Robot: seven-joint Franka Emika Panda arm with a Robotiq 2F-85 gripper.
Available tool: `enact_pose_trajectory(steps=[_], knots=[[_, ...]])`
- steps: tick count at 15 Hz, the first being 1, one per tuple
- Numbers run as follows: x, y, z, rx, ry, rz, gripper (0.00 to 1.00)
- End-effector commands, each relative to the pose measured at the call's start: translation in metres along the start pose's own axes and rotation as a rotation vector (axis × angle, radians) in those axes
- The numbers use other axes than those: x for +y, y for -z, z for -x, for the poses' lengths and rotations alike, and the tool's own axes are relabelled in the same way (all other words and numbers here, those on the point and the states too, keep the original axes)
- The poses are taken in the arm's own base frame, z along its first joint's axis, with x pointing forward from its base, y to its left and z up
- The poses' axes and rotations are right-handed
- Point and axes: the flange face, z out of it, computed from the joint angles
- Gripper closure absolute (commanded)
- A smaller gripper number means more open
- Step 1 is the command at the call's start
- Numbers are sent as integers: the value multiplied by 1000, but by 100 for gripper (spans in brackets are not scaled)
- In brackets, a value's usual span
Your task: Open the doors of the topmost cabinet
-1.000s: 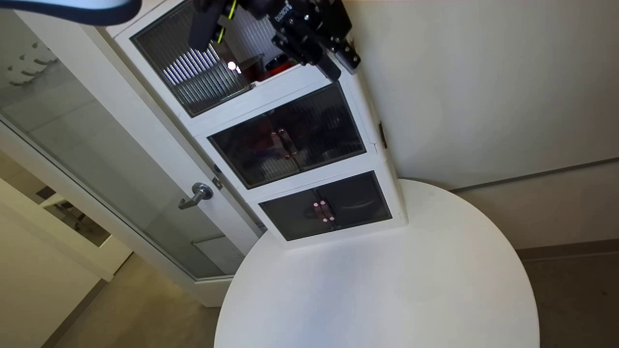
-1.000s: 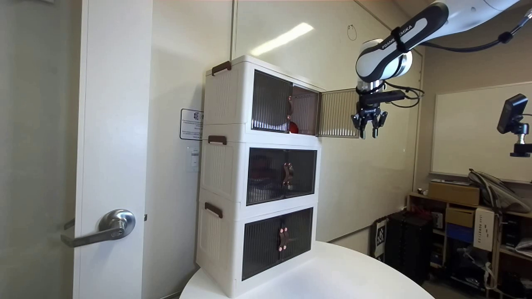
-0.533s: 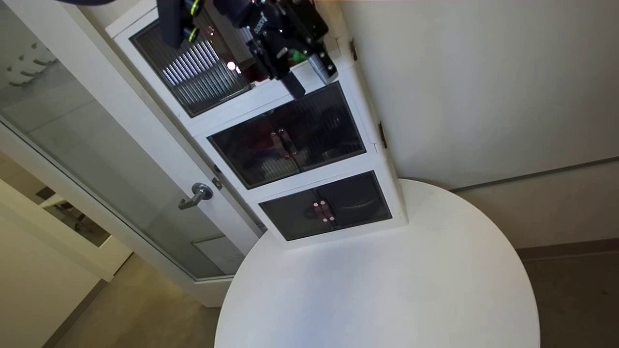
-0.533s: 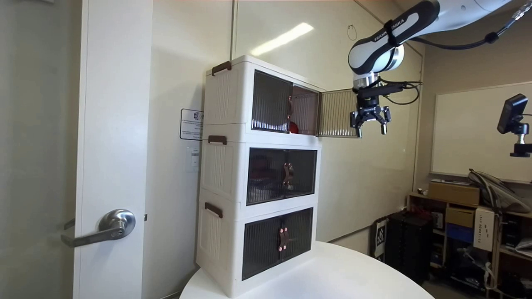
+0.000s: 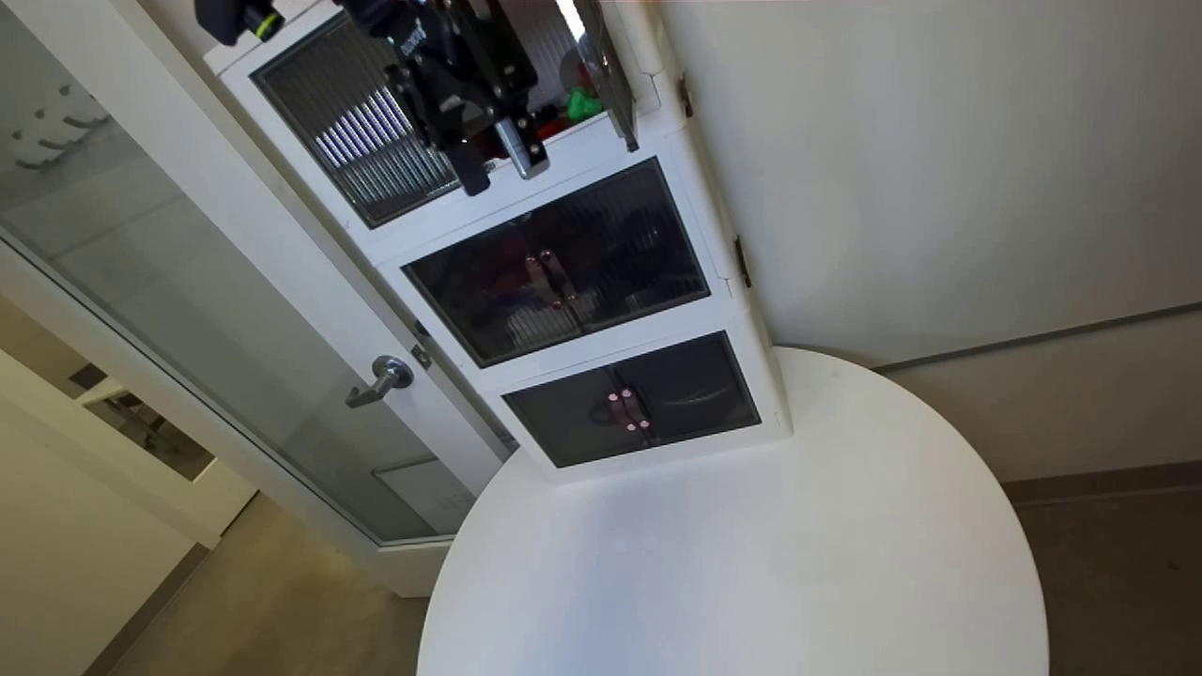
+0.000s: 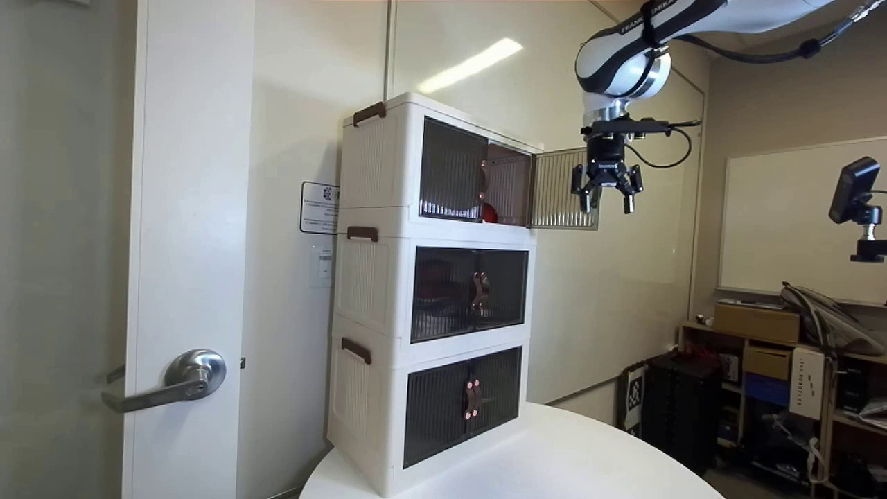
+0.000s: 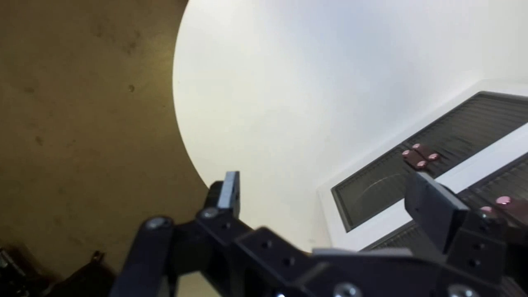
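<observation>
Gripper [image 5: 504, 176] spread, clear of open door edge [image 5: 615, 86]

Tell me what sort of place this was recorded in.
Probably an office or lab room rather than a home: there is a whiteboard, some storage boxes and a glass-paned door with a metal lever handle.

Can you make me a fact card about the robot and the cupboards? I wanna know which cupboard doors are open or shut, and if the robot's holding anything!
Topmost cabinet: one open door, one shut door
Inside it: something green, something red
Middle doors: both shut
Bottom doors: both shut
Gripper: open, holding nothing
Underneath: round white table
Still to do: open that shut door
</observation>
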Motion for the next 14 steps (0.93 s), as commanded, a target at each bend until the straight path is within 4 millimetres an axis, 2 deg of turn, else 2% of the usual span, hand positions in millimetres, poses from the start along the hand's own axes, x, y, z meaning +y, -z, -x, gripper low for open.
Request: enact_pose_trajectory(steps=[1, 5, 10, 14], knots=[[-8, 24, 5, 13, 53, -126, 0], [-16, 41, 7, 76, -7, -194, 0], [-23, 47, 3, 154, -22, -225, 0], [-29, 58, -4, 296, -40, -267, 0]])
